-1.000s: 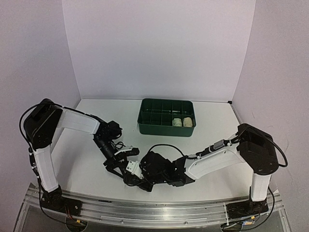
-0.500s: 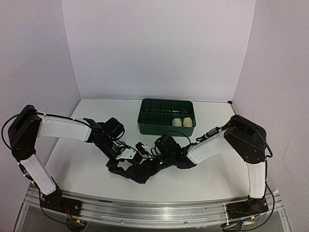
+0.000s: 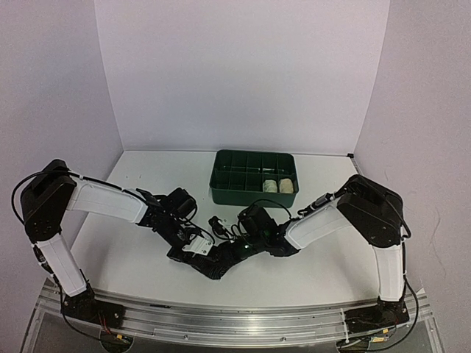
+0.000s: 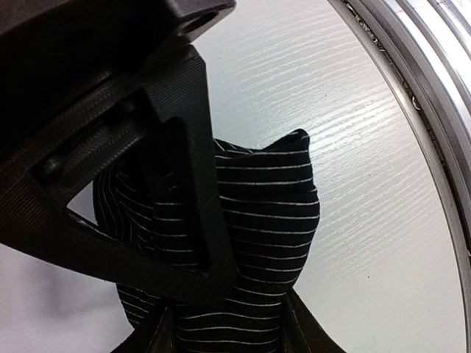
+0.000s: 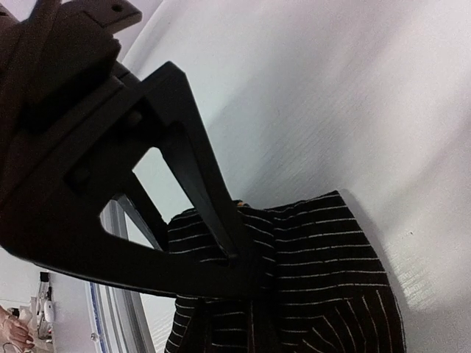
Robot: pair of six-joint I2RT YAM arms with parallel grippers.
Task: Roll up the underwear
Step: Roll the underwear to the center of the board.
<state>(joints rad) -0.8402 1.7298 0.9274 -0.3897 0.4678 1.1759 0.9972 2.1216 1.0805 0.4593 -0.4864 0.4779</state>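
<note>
The underwear is a black cloth with thin white stripes, lying bunched on the table near the front edge between both arms. My left gripper comes at it from the left. In the left wrist view the underwear fills the gap of the left gripper, which is closing on a fold. My right gripper meets it from the right. In the right wrist view the right gripper pinches the edge of the underwear, whose free part lies in folds on the table.
A green divided tray stands at the back centre, with two pale rolled cloths in its right compartments. The metal rail of the table's front edge runs close to the cloth. White walls enclose the table.
My left gripper's jaws have narrowed onto the cloth and it has shifted slightly right. The right gripper closed on the cloth a second ago and has held since.
</note>
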